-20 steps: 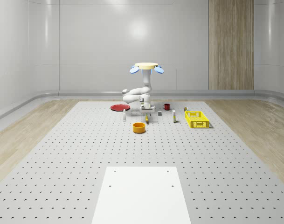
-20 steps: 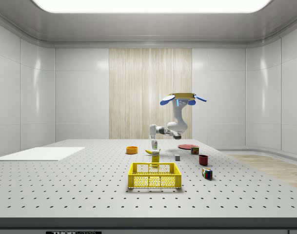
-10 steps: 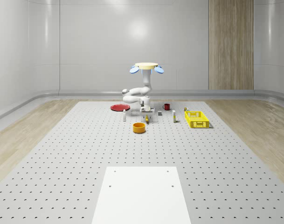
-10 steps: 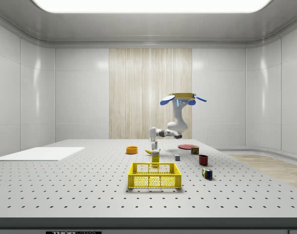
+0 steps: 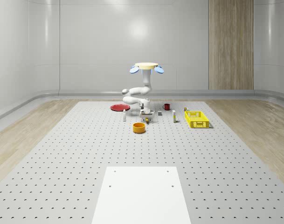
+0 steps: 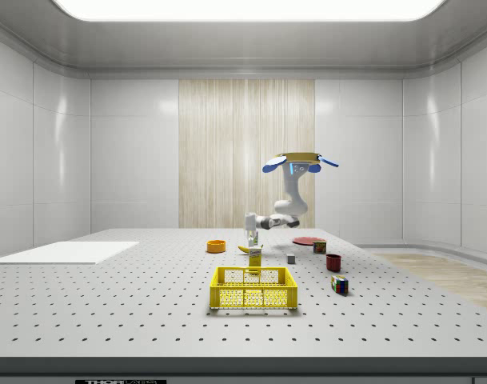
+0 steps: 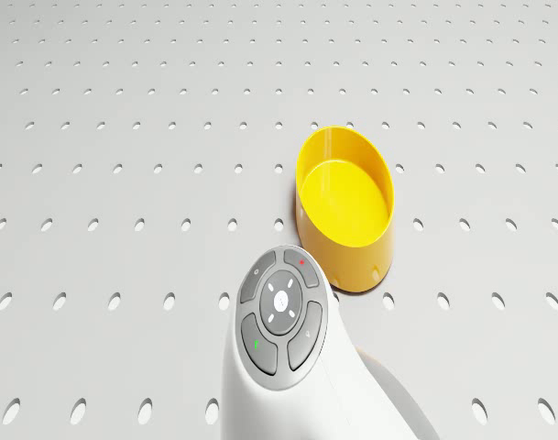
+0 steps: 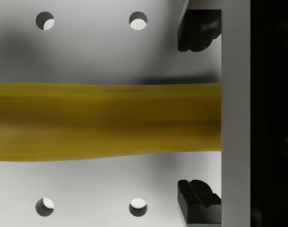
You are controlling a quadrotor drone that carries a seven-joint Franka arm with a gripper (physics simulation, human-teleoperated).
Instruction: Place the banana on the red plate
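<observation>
Drone [image 5: 147,66] hovers nr orange bowl [image 5: 139,127]. End effector [image 8: 196,113] spread, straddling banana [image 8: 106,122] on worktop [image 5: 86,154] beside bowl. Risk: off-centre closing could roll the banana away before reaching red plate [image 5: 119,108].

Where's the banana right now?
The banana lies on the perforated table, directly under the hand, between its spread fingers in the wrist view. In the whole-scene view it sits just right of the orange bowl.

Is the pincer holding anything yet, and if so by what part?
Nothing held. The open pincer straddles the banana, fingers apart on either side, not touching it.
</observation>
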